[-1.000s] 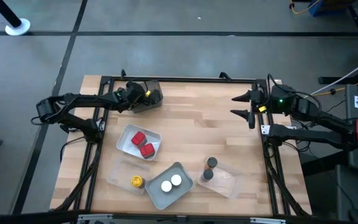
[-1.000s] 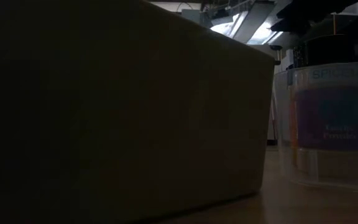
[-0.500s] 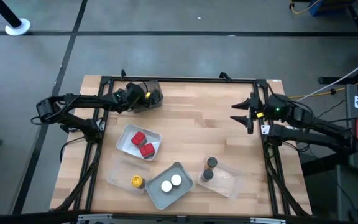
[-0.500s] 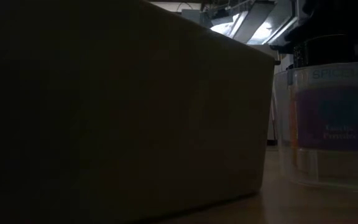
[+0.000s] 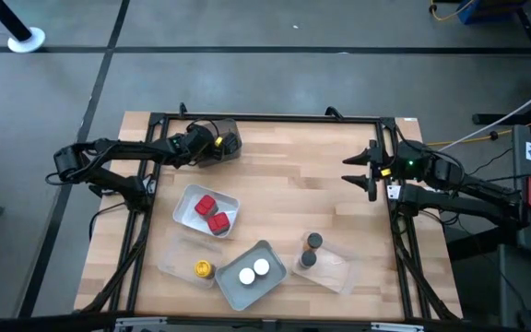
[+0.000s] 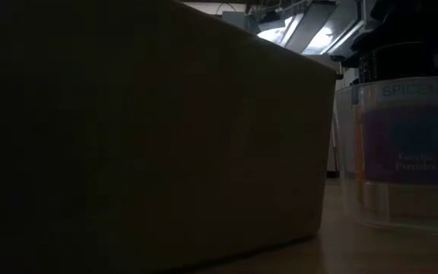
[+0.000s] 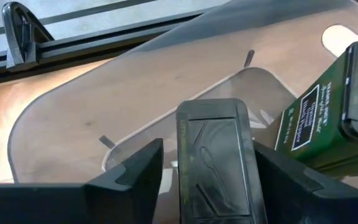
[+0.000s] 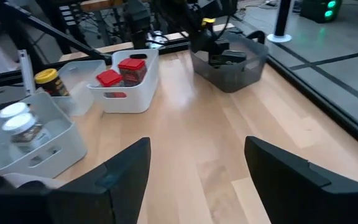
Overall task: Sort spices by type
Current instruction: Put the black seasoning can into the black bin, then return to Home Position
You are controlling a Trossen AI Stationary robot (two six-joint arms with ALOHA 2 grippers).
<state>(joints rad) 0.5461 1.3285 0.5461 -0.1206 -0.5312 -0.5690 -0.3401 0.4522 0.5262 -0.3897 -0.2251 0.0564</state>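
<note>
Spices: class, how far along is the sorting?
Done: red boxes in the white tray, white-lidded jars in the grey tray, dark-lidded jars and a yellow-lidded jar in clear trays. In hand: the left gripper, open around a black box in the dark tray, beside another box. Left: nothing loose shows; right gripper waits open.

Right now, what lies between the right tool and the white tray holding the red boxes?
Only bare wooden tabletop lies between the right tool and the white tray with its red boxes; the high view shows it.
</note>
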